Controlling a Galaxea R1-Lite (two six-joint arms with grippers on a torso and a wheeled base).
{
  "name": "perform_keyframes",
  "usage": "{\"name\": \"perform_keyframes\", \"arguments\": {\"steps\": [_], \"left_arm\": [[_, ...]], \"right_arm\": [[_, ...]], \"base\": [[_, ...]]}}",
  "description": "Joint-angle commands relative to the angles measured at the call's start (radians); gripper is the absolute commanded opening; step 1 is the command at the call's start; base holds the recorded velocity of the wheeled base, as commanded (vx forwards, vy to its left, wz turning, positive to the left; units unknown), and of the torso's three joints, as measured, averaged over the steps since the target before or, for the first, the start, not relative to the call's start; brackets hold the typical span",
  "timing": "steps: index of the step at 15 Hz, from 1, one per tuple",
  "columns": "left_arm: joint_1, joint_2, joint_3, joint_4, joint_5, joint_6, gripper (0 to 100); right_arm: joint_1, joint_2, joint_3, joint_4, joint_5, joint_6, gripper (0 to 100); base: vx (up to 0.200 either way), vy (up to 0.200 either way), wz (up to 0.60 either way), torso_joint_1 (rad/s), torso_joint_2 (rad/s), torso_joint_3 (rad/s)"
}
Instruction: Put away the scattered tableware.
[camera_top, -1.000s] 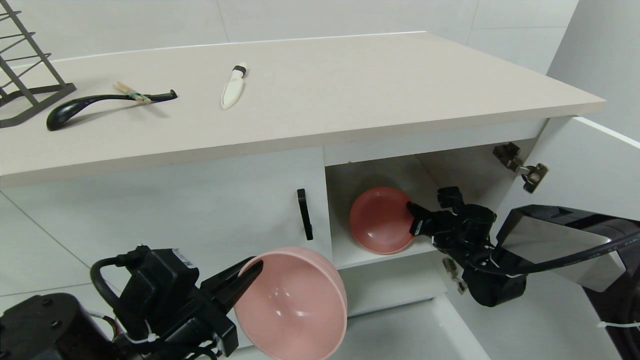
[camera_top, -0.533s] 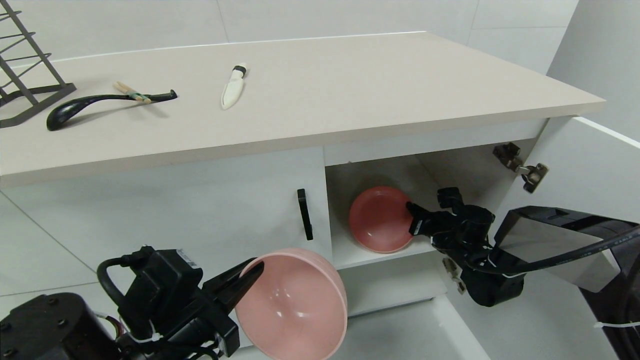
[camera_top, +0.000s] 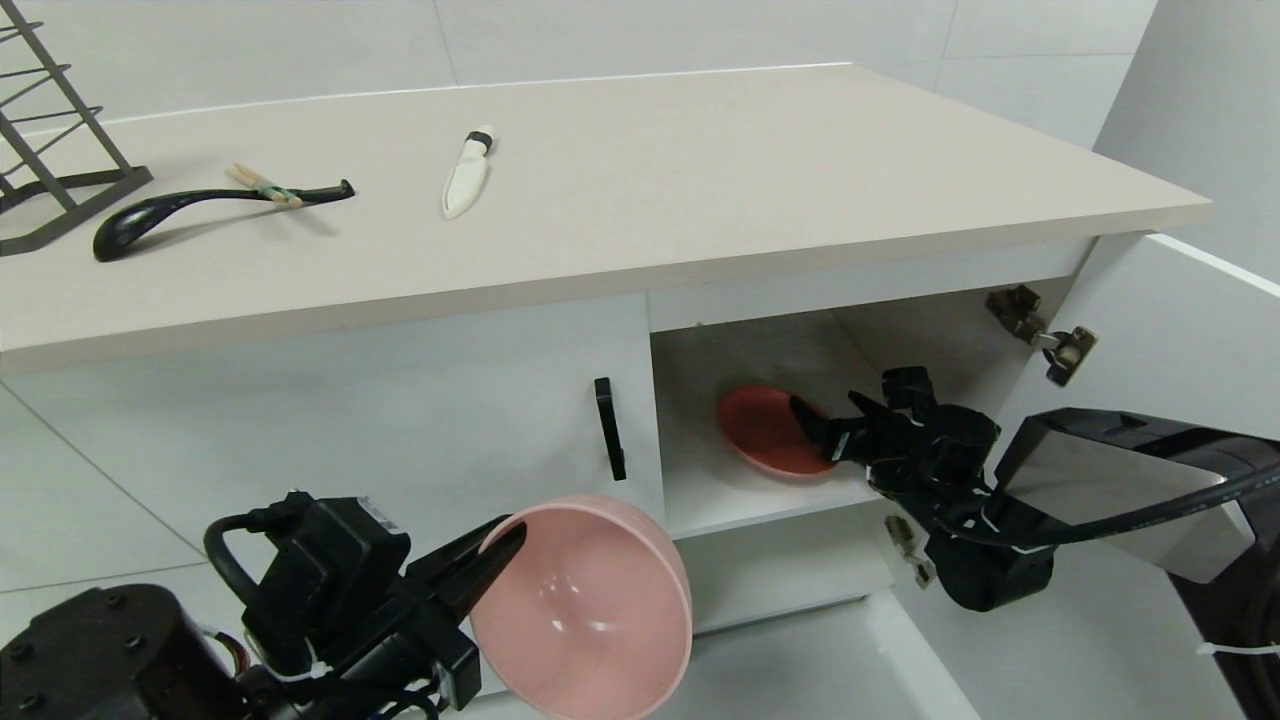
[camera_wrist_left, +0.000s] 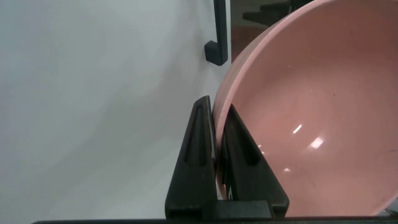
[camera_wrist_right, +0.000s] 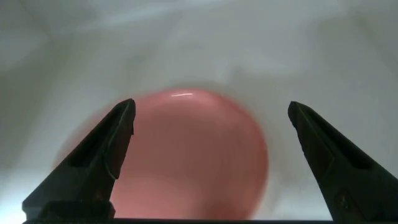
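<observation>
A pale pink bowl (camera_top: 590, 610) hangs tilted in front of the lower cabinet, with my left gripper (camera_top: 500, 545) shut on its rim (camera_wrist_left: 214, 109); the left wrist view has the bowl (camera_wrist_left: 311, 124) close up. A red plate (camera_top: 765, 430) lies flat on the shelf (camera_top: 720, 500) inside the open cabinet. Just in front of that plate (camera_wrist_right: 186, 155) my right gripper (camera_top: 825, 420) stands open, its fingers spread wide and apart from it (camera_wrist_right: 210, 109).
The right cabinet door (camera_top: 1180, 330) stands open; the left door has a black handle (camera_top: 607, 428). On the counter lie a black ladle (camera_top: 200, 205), chopsticks (camera_top: 262, 185) and a white knife (camera_top: 467, 175), with a wire rack (camera_top: 50, 150) at far left.
The red plate went from standing tilted in my right gripper to lying flat on the shelf, let go; that gripper opened. The left arm with the pink bowl barely shifted.
</observation>
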Motion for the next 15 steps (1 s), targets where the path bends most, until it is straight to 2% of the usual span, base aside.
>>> {"name": "perform_keyframes", "arguments": {"steps": [1, 4, 6, 8, 10, 12, 14, 15], "left_arm": [[0.000, -0.004, -0.002, -0.001, -0.001, 0.001, 0], [-0.002, -0.012, -0.008, -0.001, 0.003, 0.019, 0], [-0.002, -0.015, -0.022, -0.001, 0.006, 0.030, 0], [-0.014, -0.015, -0.060, -0.001, 0.039, 0.056, 0], [-0.083, -0.003, -0.080, -0.001, 0.076, 0.059, 0], [-0.154, 0.028, -0.146, -0.001, 0.142, 0.064, 0], [-0.163, 0.036, -0.166, -0.001, 0.159, 0.067, 0], [-0.207, 0.065, -0.233, -0.001, 0.205, 0.092, 0]], "right_arm": [[0.005, -0.111, 0.101, -0.002, 0.000, -0.045, 100], [0.005, -0.275, 0.316, -0.002, 0.003, -0.155, 100], [0.020, -0.421, 0.472, -0.002, 0.003, -0.166, 100], [0.052, -0.579, 0.604, -0.002, 0.001, -0.167, 100], [0.058, -0.683, 0.708, -0.002, 0.003, -0.167, 100], [0.057, -0.767, 0.800, -0.002, 0.001, -0.167, 100], [0.057, -0.781, 0.817, -0.002, 0.003, -0.167, 100], [0.057, -0.833, 0.879, -0.002, 0.001, -0.167, 100]], "base": [[0.000, 0.000, 0.00, 0.000, 0.00, 0.000], [0.000, 0.000, 0.00, 0.000, 0.00, 0.000], [0.000, 0.000, 0.00, 0.000, 0.00, 0.000], [0.000, 0.000, 0.00, 0.000, 0.00, 0.000], [0.000, 0.000, 0.00, 0.000, 0.00, 0.000], [0.000, 0.000, 0.00, 0.000, 0.00, 0.000], [0.000, 0.000, 0.00, 0.000, 0.00, 0.000], [0.000, 0.000, 0.00, 0.000, 0.00, 0.000]]}}
